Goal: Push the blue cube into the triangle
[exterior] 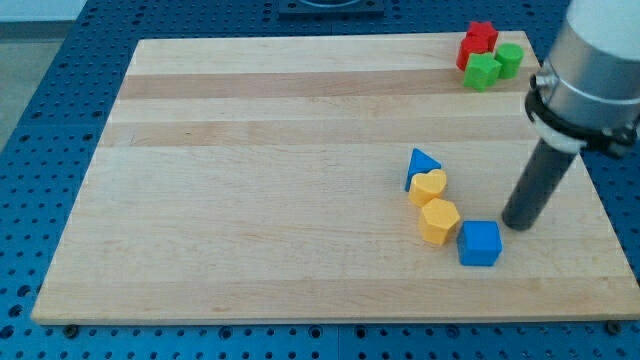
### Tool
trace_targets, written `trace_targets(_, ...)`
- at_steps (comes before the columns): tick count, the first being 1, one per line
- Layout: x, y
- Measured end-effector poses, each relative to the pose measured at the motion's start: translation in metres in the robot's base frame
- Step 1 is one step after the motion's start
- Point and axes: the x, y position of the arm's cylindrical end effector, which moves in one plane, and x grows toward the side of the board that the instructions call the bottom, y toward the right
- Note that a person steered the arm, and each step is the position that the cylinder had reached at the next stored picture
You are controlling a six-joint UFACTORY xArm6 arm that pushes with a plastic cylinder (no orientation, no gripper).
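On the wooden board point(250, 150), yellow blocks point(433, 205) separate blue cube point(480, 243) from blue triangle point(421, 164).

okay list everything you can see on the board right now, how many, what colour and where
blue cube: one, blue, lower right of the board, just right of the yellow hexagon
blue triangle: one, blue, right of centre, top of the cluster
yellow heart: one, yellow, directly below the blue triangle
yellow hexagon: one, yellow, below the yellow heart
red blocks: two, red, top right corner, shapes unclear
green blocks: two, green, beside the red blocks
wooden board: one, light wood, on a blue perforated table
my tip: one, dark rod, just right of and above the blue cube
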Motion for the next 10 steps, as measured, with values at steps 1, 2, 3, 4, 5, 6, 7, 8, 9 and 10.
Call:
trace_targets(1, 0.029, 0.000)
trace_targets(2, 0.055, -0.007)
trace_targets(3, 0.065, -0.032)
trace_targets(4, 0.065, -0.043)
trace_targets(5, 0.057, -0.043)
trace_targets(6, 0.044, -0.043)
trace_targets(7, 0.038, -0.043)
trace_targets(8, 0.027, -0.042)
trace_targets(9, 0.010, -0.042)
trace_targets(10, -0.009, -0.042)
